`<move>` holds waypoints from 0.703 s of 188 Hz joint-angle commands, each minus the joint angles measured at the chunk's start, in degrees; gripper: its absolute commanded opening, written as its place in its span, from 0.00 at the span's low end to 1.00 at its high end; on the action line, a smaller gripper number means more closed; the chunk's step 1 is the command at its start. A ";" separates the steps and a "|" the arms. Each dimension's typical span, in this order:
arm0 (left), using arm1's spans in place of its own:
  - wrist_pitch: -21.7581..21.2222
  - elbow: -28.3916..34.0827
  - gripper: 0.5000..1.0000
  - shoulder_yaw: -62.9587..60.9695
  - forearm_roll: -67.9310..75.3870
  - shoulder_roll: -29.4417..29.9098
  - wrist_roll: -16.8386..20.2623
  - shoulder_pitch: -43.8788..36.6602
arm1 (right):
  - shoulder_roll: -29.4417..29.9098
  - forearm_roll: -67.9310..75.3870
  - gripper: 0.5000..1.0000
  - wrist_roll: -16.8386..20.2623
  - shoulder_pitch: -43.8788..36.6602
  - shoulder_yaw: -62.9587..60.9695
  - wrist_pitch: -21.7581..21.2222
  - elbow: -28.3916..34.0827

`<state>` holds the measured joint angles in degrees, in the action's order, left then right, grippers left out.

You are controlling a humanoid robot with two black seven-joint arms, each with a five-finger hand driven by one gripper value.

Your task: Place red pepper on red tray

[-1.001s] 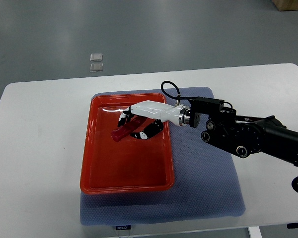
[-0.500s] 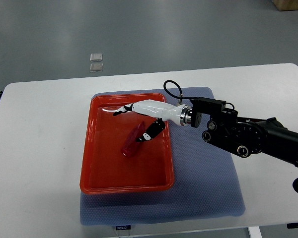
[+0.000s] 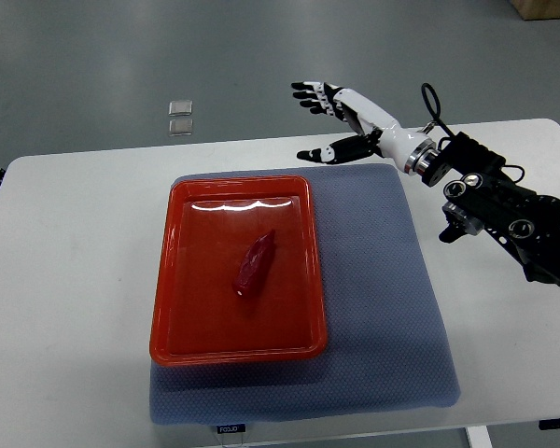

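Red pepper (image 3: 254, 265) lies loose near the middle of your red tray (image 3: 166, 308), tip angled toward the far right corner. Tray sits on a blue mat (image 3: 383, 317) on the white desk (image 3: 70, 280). Your right hand (image 3: 339, 119) hovers beyond the mat's far edge, fingers spread, holding nothing.

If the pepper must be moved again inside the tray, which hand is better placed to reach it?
Right. The right hand is open above the table's far edge, beyond the tray where the pepper lies. Only a bit of the left arm is in view.
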<state>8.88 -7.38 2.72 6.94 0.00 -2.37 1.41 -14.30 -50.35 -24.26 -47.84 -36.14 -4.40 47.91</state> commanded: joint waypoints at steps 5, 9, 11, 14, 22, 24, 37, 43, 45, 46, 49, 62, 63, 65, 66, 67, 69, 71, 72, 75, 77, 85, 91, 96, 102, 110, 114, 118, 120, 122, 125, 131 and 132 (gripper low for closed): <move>0.00 0.00 1.00 0.00 0.00 0.00 0.00 0.00 | -1.25 14.13 0.83 0.00 2.92 -2.35 -0.79 -0.45; 0.00 0.00 1.00 0.00 0.00 0.00 0.00 0.00 | -1.34 16.24 0.83 -0.09 3.36 -2.44 -0.87 -0.54; 0.00 0.00 1.00 0.00 0.00 0.00 0.00 0.00 | -1.43 17.21 0.83 -0.09 3.54 -2.53 -0.87 -0.54; 0.00 0.00 1.00 0.00 0.00 0.00 0.00 0.00 | -1.43 18.19 0.83 -0.09 3.71 -2.62 -0.87 -0.62; 0.00 0.00 1.00 0.00 0.00 0.00 0.00 0.00 | -1.43 21.97 0.83 -0.18 4.42 -3.06 -0.87 -0.62; 0.00 0.00 1.00 0.00 0.00 0.00 0.00 0.00 | -1.43 22.76 0.83 -0.18 4.59 -3.23 -0.87 -0.71; 0.00 0.00 1.00 0.00 0.00 0.00 0.00 0.00 | -1.43 28.55 0.83 -0.09 5.91 -4.55 -0.96 -0.71; 0.00 0.00 1.00 0.00 0.00 0.00 0.00 0.00 | -1.26 29.96 0.83 -0.09 6.18 -4.90 -0.96 -0.71; 0.00 0.00 1.00 0.00 0.00 0.00 0.00 0.00 | -1.17 30.67 0.83 0.00 6.35 -5.08 -0.96 -0.71; 0.00 0.00 1.00 0.00 0.00 0.00 0.00 0.00 | -1.08 31.36 0.83 0.00 6.44 -5.25 -0.96 -0.71; 0.00 0.00 1.00 0.00 0.00 0.00 0.00 0.00 | -1.08 31.98 0.83 0.09 6.53 -5.34 -0.96 -0.71; 0.00 0.00 1.00 0.00 0.00 0.00 0.00 0.00 | -0.82 36.02 0.83 0.35 6.70 -6.40 -0.87 -0.80; 0.00 0.00 1.00 0.00 0.00 0.00 0.00 0.00 | -0.82 36.03 0.83 0.35 6.70 -6.40 -0.87 -0.80; 0.00 0.00 1.00 0.00 0.00 0.00 0.00 0.00 | -0.73 36.47 0.83 0.35 6.70 -6.57 -0.87 -0.80; 0.00 0.00 1.00 0.00 0.00 0.00 0.00 0.00 | -0.73 36.99 0.83 0.44 6.70 -6.66 -0.87 -0.80; 0.00 0.00 1.00 0.00 0.00 0.00 0.00 0.00 | -0.73 36.99 0.83 0.44 6.70 -6.66 -0.87 -0.80; 0.00 0.00 1.00 0.00 0.00 0.00 0.00 0.00 | -0.73 37.61 0.83 0.44 6.79 -6.75 -0.87 -0.80; 0.00 0.00 1.00 0.00 0.00 0.00 0.00 0.00 | -0.64 38.14 0.83 0.44 6.79 -6.84 -0.87 -0.80; 0.00 0.00 1.00 0.00 0.00 0.00 0.00 0.00 | -0.64 38.14 0.83 0.44 6.79 -6.84 -0.87 -0.80; 0.00 0.00 1.00 0.00 0.00 0.00 0.00 0.00 | -0.64 39.19 0.83 0.44 6.88 -7.10 -0.87 -0.80; 0.00 0.00 1.00 0.00 0.00 0.00 0.00 0.00 | -0.55 39.71 0.83 0.44 6.97 -7.10 -0.87 -0.80; 0.00 0.00 1.00 0.00 0.00 0.00 0.00 0.00 | -0.55 41.91 0.83 0.44 7.32 -7.45 -0.87 -0.89; 0.00 0.00 1.00 0.00 0.00 0.00 0.00 0.00 | -0.55 43.67 0.83 0.53 7.49 -7.45 -0.87 -0.89; 0.00 0.00 1.00 0.00 0.00 0.00 0.00 0.00 | -0.55 45.34 0.83 0.53 7.67 -7.45 -0.79 -0.97; 0.00 0.00 1.00 0.00 0.00 0.00 0.00 0.00 | -0.64 46.92 0.83 0.44 7.84 -7.45 -0.52 -0.98; 0.00 0.00 1.00 0.00 0.00 0.00 0.00 0.00 | -0.73 48.77 0.83 0.26 8.46 -7.45 -0.61 -1.06; 0.00 0.00 1.00 0.00 0.00 0.00 0.00 0.00 | -0.64 49.21 0.83 0.17 8.81 -7.45 -0.61 -1.06; 0.00 0.00 1.00 0.00 0.00 0.00 0.00 0.00 | -0.46 49.39 0.83 0.00 9.16 -7.45 -0.61 -1.06; 0.00 0.00 1.00 0.00 0.00 0.00 0.00 0.00 | -0.38 49.48 0.83 -0.09 9.34 -7.45 -0.61 -1.06; 0.00 0.00 1.00 0.00 0.00 0.00 0.00 0.00 | -0.38 49.48 0.83 -0.18 9.43 -7.45 -0.61 -1.06; 0.00 0.00 1.00 0.00 0.00 0.00 0.00 0.00 | -0.29 49.48 0.83 -0.18 9.69 -7.45 -0.70 -1.06; 0.00 0.00 1.00 0.00 0.00 0.00 0.00 0.00 | -0.11 49.39 0.83 -0.18 10.04 -7.37 -0.79 -1.06; 0.00 0.00 1.00 0.00 0.00 0.00 0.00 0.00 | -0.11 49.39 0.83 -0.18 10.04 -7.37 -0.79 -1.06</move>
<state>8.88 -7.38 2.72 6.94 0.00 -2.37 1.41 -14.84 -1.81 -24.10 -38.99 -43.59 -5.02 46.86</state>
